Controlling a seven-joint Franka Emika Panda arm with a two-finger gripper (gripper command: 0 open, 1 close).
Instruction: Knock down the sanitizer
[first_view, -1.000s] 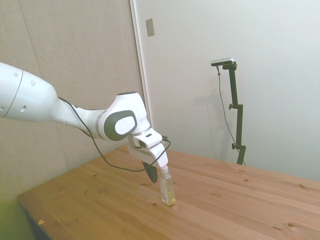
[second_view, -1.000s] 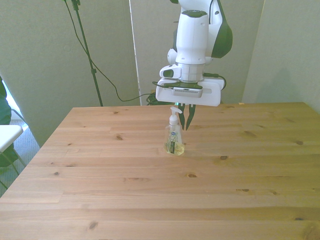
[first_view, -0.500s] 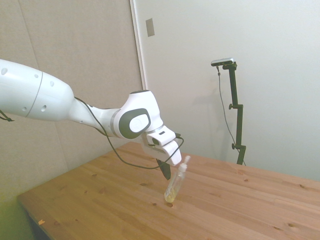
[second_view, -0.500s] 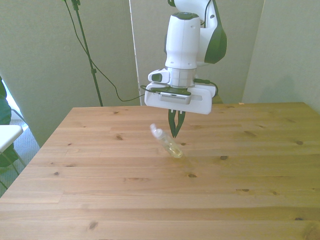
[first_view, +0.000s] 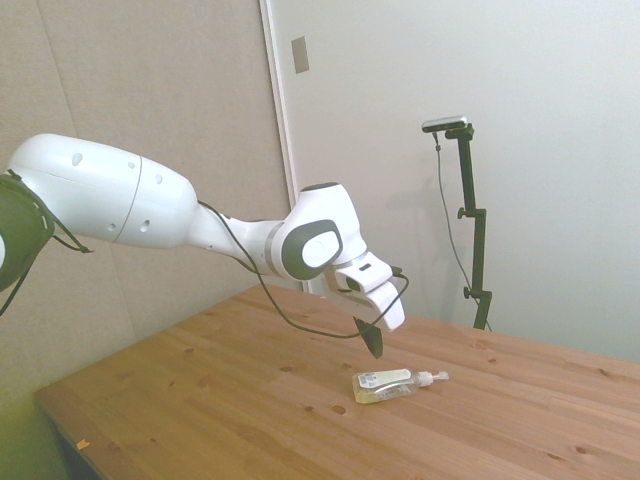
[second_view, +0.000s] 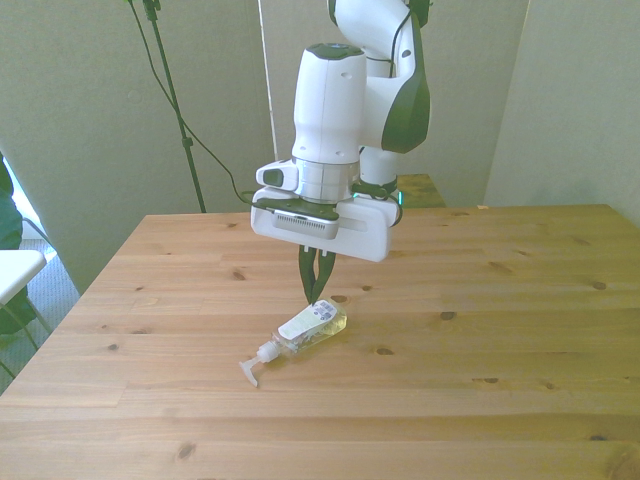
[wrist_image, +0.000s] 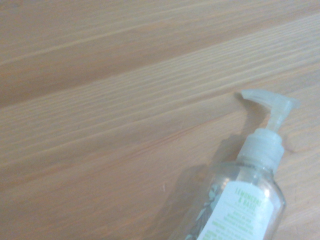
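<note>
In the front view, the bottle lies flat on its side on the wooden surface, pump top toward the front view's left, its label facing up. Just above its base end hang the fingers, pressed together and gripping nothing, apart from the bottle.

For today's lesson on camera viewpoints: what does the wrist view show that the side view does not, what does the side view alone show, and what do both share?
Wrist view only: close detail of the sanitizer, with green print on its white label and the pump spout against the wood grain.

Side view only: the white arm and its gripper, shut and hanging just above the bottle, plus the walls behind.

Both: the sanitizer lying on its side on the wooden table.
</note>
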